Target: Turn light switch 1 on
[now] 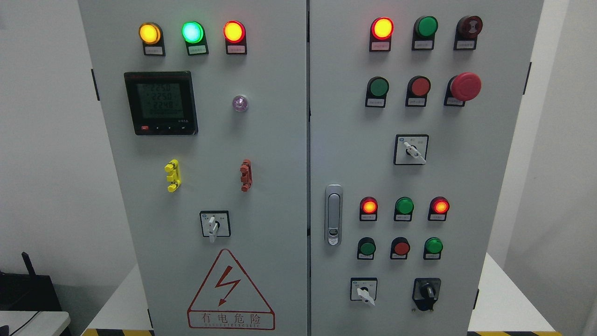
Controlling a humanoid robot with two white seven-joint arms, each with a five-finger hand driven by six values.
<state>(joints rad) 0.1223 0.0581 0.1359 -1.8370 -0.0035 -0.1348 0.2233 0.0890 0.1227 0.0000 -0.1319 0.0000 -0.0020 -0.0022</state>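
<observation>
Oddly, button labels (377, 102) on the cabinet (261, 186) blur; unreadable.

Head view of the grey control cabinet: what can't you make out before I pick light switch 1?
- Small label plates under the lamps and buttons, e.g. under the lit yellow lamp: print too small to read, so switch 1 is unidentified.
- Black digital meter: digits blurred.
- Neither hand is in view.
- Cabinet base: cut off by the bottom edge.
</observation>
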